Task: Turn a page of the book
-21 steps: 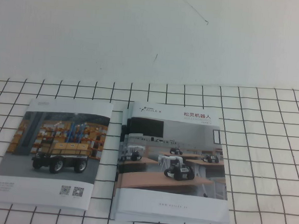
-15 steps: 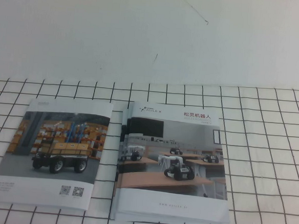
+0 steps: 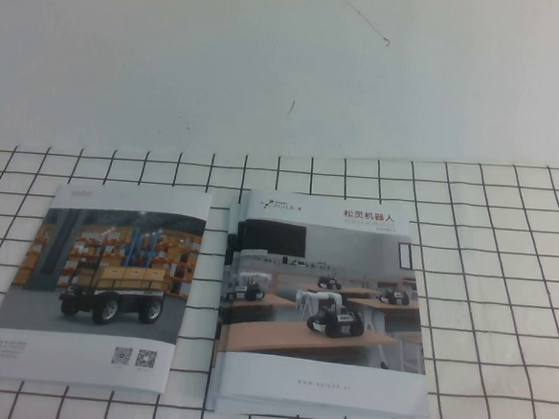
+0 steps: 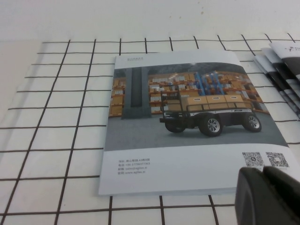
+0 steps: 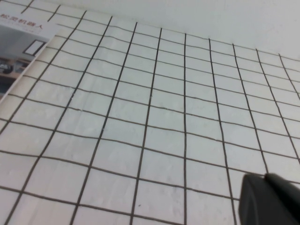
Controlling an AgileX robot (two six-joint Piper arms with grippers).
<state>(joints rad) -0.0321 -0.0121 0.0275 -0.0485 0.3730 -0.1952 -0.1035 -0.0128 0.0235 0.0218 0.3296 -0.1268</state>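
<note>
In both wrist views, each pincer shows only partly.

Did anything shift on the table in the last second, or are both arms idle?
Nothing visibly changed. The book lies closed, cover up, beside the other booklet on the grid mat. Neither arm shows in the high view; the left gripper hangs short of the other booklet's corner, the right gripper, shut, over bare mat.

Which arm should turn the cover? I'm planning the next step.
Probably right: the book opens from its robot's-right edge, nearest the shut right claw. The left claw sits short of the warehouse booklet.
</note>
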